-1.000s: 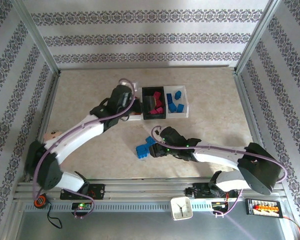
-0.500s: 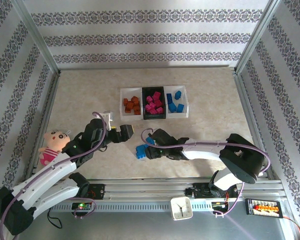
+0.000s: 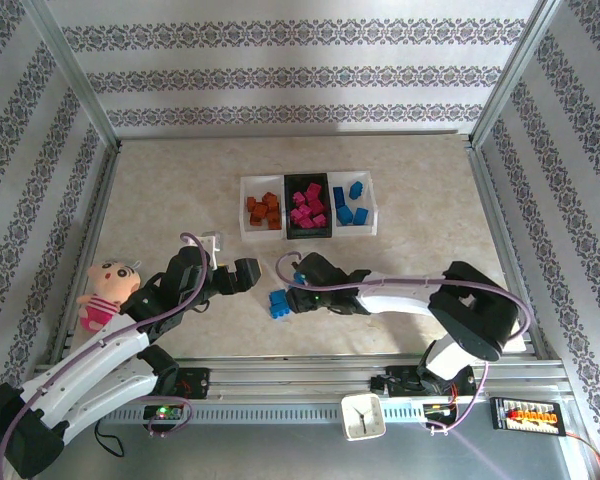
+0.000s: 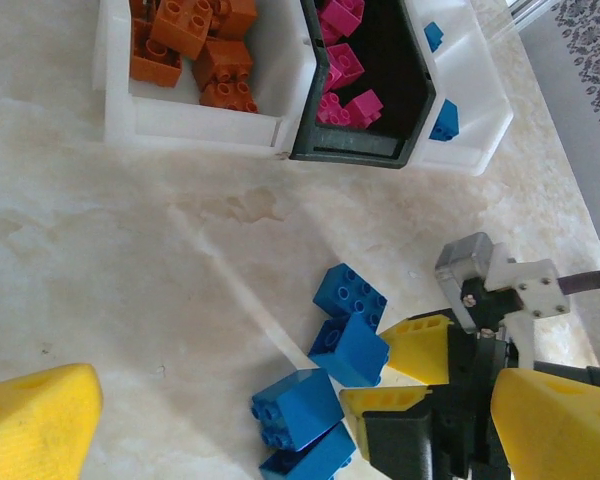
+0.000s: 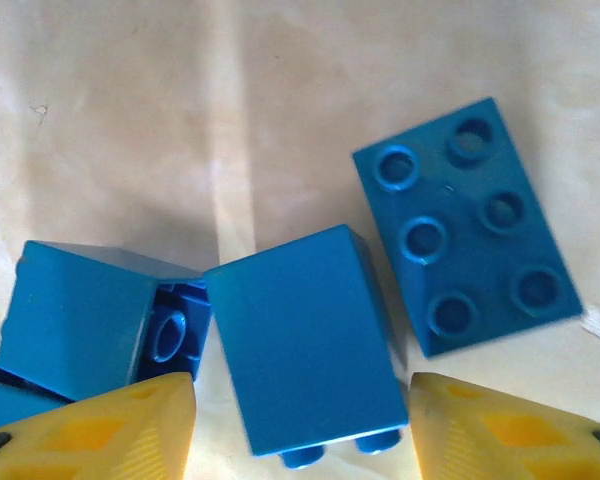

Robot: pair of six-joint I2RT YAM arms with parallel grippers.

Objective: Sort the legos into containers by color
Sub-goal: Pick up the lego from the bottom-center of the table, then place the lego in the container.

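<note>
Lego (image 5: 305,340) between fingers of right hand (image 5: 300,425)

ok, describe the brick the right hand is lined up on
On the near side of the bins, blue bricks cluster on the table. The brick between the fingers of the right hand lies on its side, smooth face up; its neighbour shows six studs.

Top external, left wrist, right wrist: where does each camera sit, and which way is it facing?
Top external: above and behind the arm bases, looking down on the table, both arms and the containers.
Left wrist: low over the table, facing the containers and blue legos; own yellow fingers at bottom corners, right gripper lower right.
Right wrist: close above the blue legos, looking down; jaws open either side of one brick.
Shared: the blue legos, in all three.
</note>
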